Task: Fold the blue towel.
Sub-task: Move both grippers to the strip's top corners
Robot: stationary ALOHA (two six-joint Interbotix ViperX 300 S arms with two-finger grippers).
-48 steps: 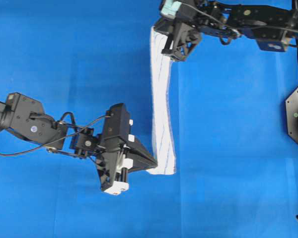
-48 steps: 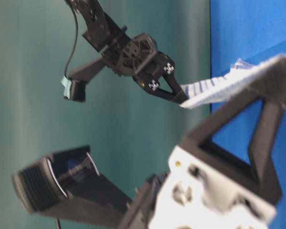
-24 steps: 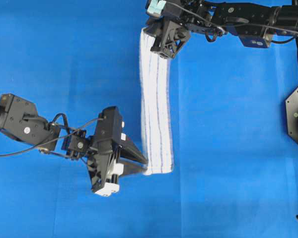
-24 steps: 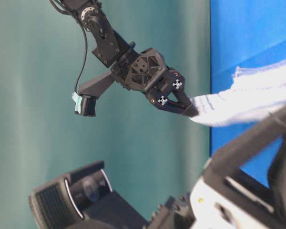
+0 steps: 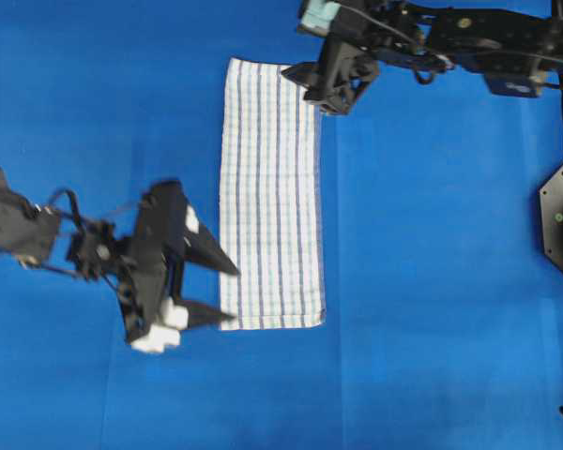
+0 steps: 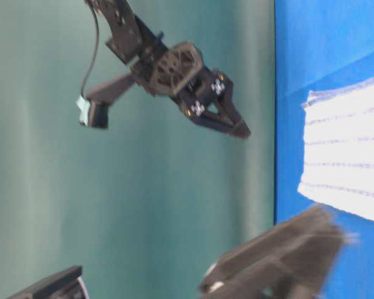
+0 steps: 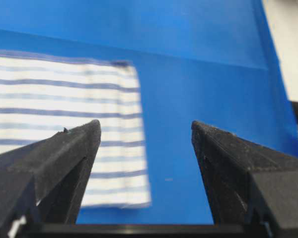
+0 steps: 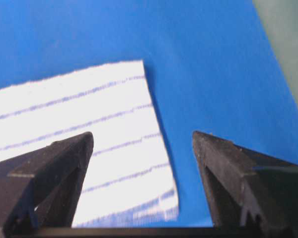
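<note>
I am holding both grippers wide open and empty, my left gripper (image 5: 227, 293) just beside the near left edge of the blue towel (image 5: 270, 197) and my right gripper (image 5: 305, 82) above its far right corner. The towel is lying flat on the blue sheet (image 5: 432, 281) as one long folded strip between them. For the next fold I am judging that each gripper should pinch all layers at a corner so the edges meet evenly; I am counting one towel and two grippers.

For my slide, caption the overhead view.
Striped towel lies flat on blue sheet; both end effectors open, left, right.
</note>
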